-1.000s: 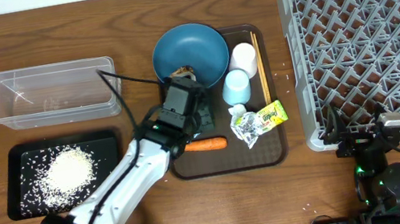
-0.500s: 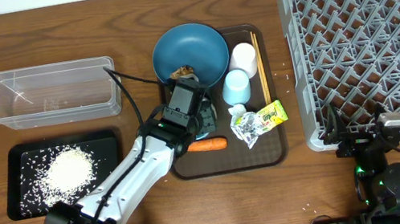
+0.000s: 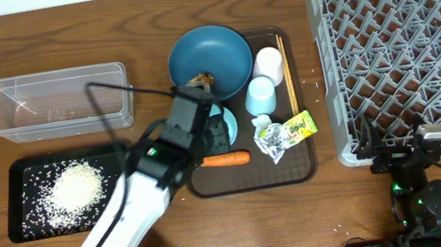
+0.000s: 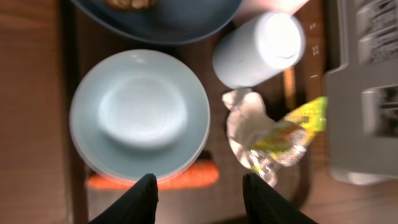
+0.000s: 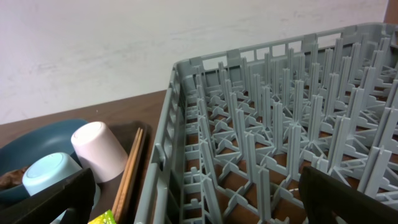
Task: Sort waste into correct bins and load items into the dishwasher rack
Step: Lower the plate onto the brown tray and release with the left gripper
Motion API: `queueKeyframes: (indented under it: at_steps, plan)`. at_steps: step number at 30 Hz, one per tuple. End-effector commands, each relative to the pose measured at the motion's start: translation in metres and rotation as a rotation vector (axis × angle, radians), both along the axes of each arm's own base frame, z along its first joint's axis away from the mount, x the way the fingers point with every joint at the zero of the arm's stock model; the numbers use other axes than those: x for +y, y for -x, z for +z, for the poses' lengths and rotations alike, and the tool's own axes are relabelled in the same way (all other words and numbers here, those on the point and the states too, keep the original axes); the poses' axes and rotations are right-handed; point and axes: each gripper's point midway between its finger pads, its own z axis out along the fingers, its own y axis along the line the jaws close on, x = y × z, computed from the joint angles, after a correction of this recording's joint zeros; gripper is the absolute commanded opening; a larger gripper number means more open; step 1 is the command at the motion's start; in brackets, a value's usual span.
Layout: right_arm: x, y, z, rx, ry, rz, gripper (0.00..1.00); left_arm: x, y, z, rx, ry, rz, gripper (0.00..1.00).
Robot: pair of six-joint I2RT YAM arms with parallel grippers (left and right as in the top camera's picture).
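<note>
The only print is on the wrapper [image 3: 285,134]: dark letters on its yellow-green end, too small to read from overhead and blurred in the left wrist view. It lies crumpled on the brown tray [image 3: 248,178], at 3 o'clock from the carrot [image 3: 227,160].

Nearest, the left arm [image 3: 119,217] rises from the worktop's [image 3: 139,11] near edge and slants toward 1 o'clock, its base cut off by the frame. The left claw [image 4: 199,198] slants down over the bowl's [image 4: 140,115] near rim and the carrot. Its fingers [image 4: 142,199] stand part-way apart with nothing between them. From overhead the wrist hides the bowl's 9 o'clock half.

The right arm [image 3: 412,168] sits low at the near right corner, at 6 o'clock from the rack [image 3: 410,47]. The right claw [image 5: 196,186] is spread wide and empty, facing the rack. Its fingers show only as dark blurs in the frame's bottom corners.

Farther on, the blue cup [image 3: 260,96] stands at 2 o'clock from the bowl, with the white cup [image 3: 269,63] just beyond. The chopsticks [image 3: 285,68] lie along the brown tray's 3 o'clock edge. The dish [image 3: 209,54] fills its far end, with the lump [image 3: 201,79] at the near rim, partly behind the wrist.

At 9 o'clock, the black tray [image 3: 14,176] holds heaped rice [image 3: 70,189], and the tub [image 3: 56,103] sits at 12 o'clock from it. The rack is cut off at the right.
</note>
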Motion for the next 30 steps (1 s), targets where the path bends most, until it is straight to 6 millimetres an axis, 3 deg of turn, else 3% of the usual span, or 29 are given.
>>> queueKeyframes:
  at_steps: [1, 5, 6, 7, 8, 15, 25, 30]
  plan:
    - [-0.003, 0.0, -0.001, 0.004, 0.003, -0.008, 0.99, 0.019, 0.01, 0.018, 0.025, 0.041, 0.183, 0.46]
    - [-0.003, 0.0, -0.001, 0.004, 0.003, -0.008, 0.99, 0.035, 0.04, 0.0, 0.209, 0.073, 0.379, 0.46]
    - [-0.003, 0.0, -0.001, 0.004, 0.003, -0.008, 0.99, 0.035, 0.046, -0.007, 0.257, 0.085, 0.417, 0.52]
    - [-0.003, 0.0, -0.001, 0.004, 0.003, -0.008, 0.99, 0.034, 0.05, -0.012, 0.293, 0.094, 0.438, 0.67]
    - [-0.003, 0.0, -0.001, 0.004, 0.003, -0.008, 0.99, 0.033, 0.055, -0.018, 0.331, 0.106, 0.458, 0.7]
    - [-0.003, 0.0, -0.001, 0.004, 0.003, -0.008, 0.99, 0.027, 0.061, -0.045, 0.469, 0.112, 0.576, 0.7]
    - [-0.003, 0.0, -0.001, 0.004, 0.003, -0.008, 0.99, -0.012, 0.047, -0.092, 0.499, 0.058, 0.515, 0.68]
    - [-0.003, 0.0, -0.001, 0.004, 0.003, -0.008, 0.99, -0.014, 0.055, -0.118, 0.547, -0.023, 0.508, 0.67]
